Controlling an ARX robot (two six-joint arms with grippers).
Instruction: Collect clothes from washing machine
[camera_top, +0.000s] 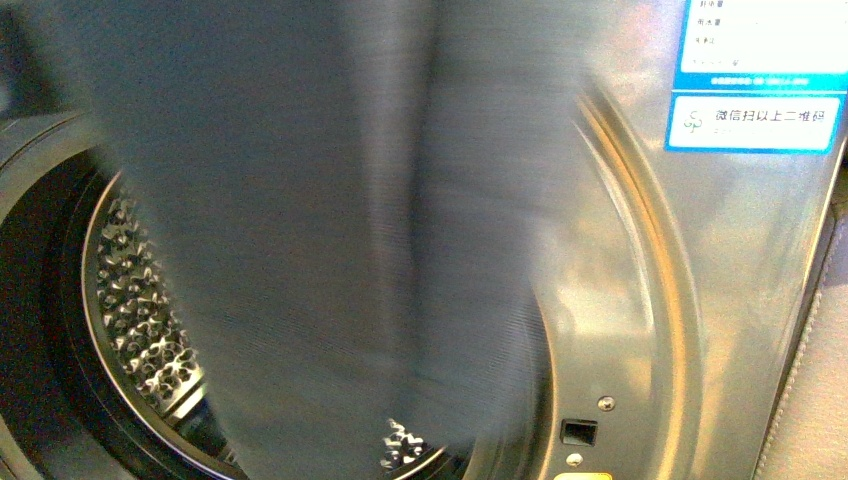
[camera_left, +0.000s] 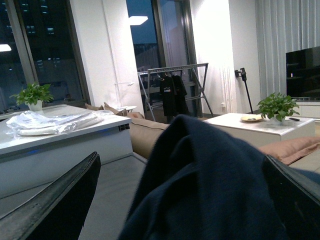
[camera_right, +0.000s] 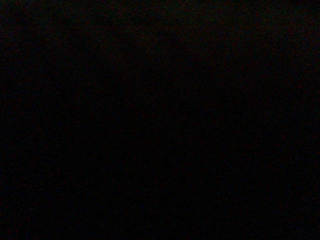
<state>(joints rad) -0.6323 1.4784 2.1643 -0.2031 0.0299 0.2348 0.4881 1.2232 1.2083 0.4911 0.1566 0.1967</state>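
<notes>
The clothes (camera_top: 300, 220), a grey-blue ribbed fabric, hang blurred close before the front camera and cover most of the washing machine's drum mouth. The washing machine (camera_top: 640, 300) shows its grey metal front, dimpled steel drum (camera_top: 140, 320) and blue-white stickers (camera_top: 755, 120). No arm shows in the front view. In the left wrist view the same dark navy clothes (camera_left: 210, 185) lie heaped between the two spread black fingers (camera_left: 55, 205) of my left gripper (camera_left: 185, 200), which is open. The right wrist view is dark.
Behind the left gripper lies a room: a white counter (camera_left: 65, 135) with a plant, a tan sofa (camera_left: 150, 132), a drying rack with dark shirts (camera_left: 172, 92), and a white low table (camera_left: 260, 125) with a plant.
</notes>
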